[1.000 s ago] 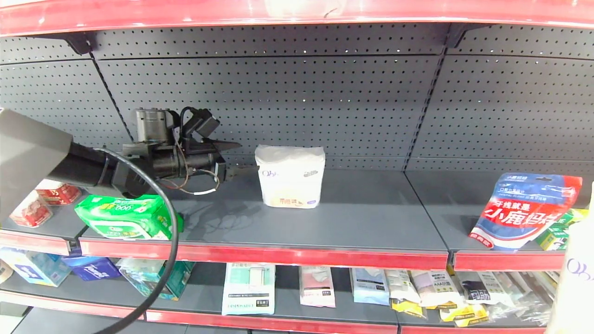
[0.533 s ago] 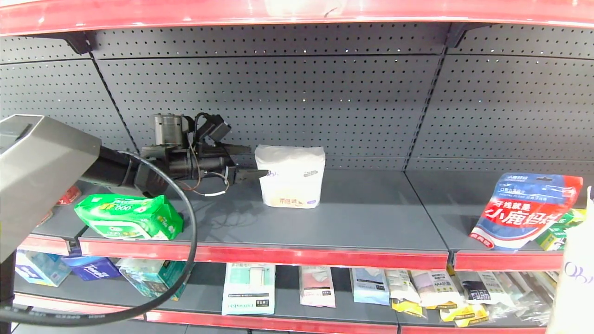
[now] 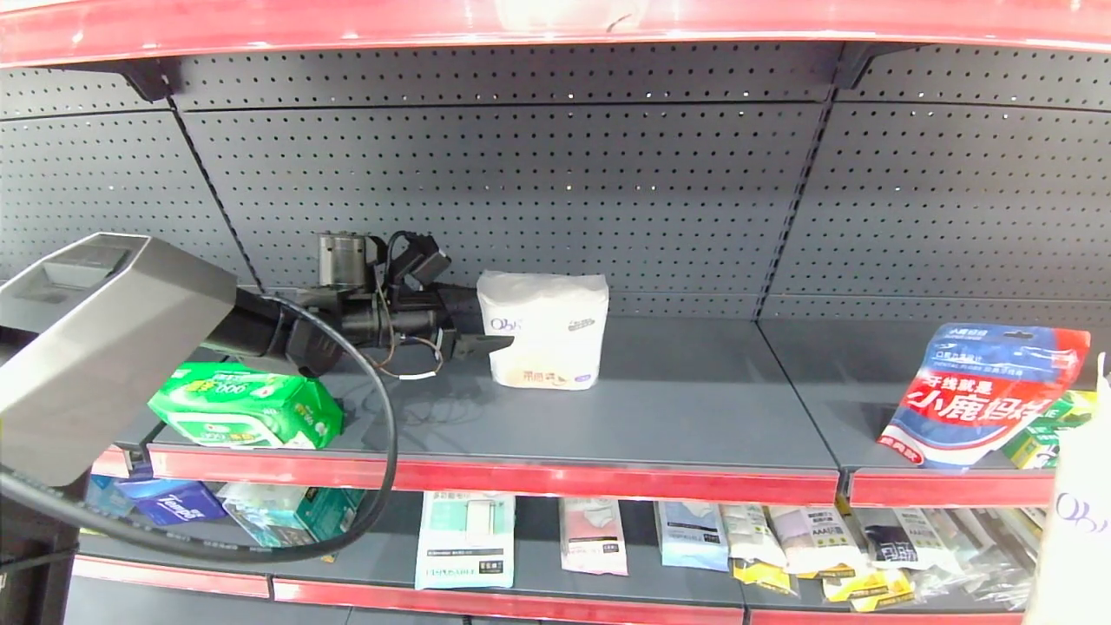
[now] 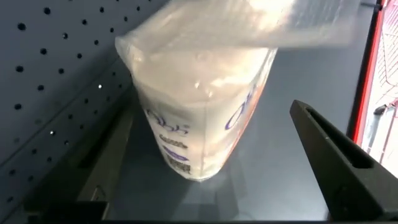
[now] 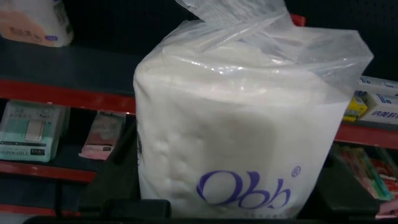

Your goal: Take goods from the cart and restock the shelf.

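A white tissue pack (image 3: 544, 330) stands on the grey middle shelf (image 3: 677, 408) near the pegboard back wall. My left gripper (image 3: 488, 318) is at that pack's left end, open, with one finger (image 3: 483, 344) in front of it and the other behind. In the left wrist view the pack (image 4: 199, 118) sits between the spread fingers (image 4: 336, 162) of the left gripper (image 4: 211, 115). My right gripper (image 5: 233, 186) is shut on a second white tissue pack (image 5: 242, 130), which also shows at the lower right (image 3: 1072, 521).
A green wipes pack (image 3: 243, 408) lies at the shelf's front left, under my left arm. A blue and red pouch (image 3: 981, 391) leans on the right shelf section. Several packets (image 3: 599, 534) fill the shelf below. Bare shelf lies between the tissue pack and the pouch.
My left arm has moved right along the shelf, and its open fingers now straddle the left end of the standing tissue pack. The pack itself has not moved.
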Controlling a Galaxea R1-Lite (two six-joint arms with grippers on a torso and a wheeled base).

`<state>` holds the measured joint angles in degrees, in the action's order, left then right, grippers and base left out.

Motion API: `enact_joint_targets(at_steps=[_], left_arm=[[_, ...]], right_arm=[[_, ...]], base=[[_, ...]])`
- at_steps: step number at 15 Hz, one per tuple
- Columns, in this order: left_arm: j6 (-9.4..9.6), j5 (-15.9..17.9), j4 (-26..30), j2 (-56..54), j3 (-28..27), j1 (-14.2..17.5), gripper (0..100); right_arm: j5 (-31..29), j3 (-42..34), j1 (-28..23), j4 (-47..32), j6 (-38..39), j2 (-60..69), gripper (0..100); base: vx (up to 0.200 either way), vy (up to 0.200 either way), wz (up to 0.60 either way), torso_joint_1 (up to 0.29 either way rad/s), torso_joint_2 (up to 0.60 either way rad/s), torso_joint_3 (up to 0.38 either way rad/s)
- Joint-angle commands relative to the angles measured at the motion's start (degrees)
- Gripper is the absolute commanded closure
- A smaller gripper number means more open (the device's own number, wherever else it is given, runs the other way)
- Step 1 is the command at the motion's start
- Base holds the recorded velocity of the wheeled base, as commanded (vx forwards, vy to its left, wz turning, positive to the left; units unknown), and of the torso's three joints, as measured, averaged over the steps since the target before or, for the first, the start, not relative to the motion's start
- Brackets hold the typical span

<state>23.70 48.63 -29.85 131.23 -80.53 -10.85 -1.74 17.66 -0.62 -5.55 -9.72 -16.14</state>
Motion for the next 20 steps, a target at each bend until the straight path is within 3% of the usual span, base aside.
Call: enact_joint_targets(at_steps=[1,10,20], left_arm=[[0.03,0.2,0.0,2.1,-2.3,-0.2,0],[-0.06,1.3,2.1,7.6,-12.5,-2.2,0],[0.03,1.1,4.2,8.0,-13.1,-3.6,0]], right_arm=[[-0.1,-0.3,-0.1,0.0,0.0,0.4,100],[-0.9,-0.4,-0.1,0.0,-0.6,0.3,100],[-1.0,-0.3,-0.1,0.0,-1.0,0.0,100]], base=[[0.000,0.000,0.00,0.000,0.00,0.000],[0.000,0.000,0.00,0.000,0.00,0.000],[0.000,0.000,0.00,0.000,0.00,0.000]])
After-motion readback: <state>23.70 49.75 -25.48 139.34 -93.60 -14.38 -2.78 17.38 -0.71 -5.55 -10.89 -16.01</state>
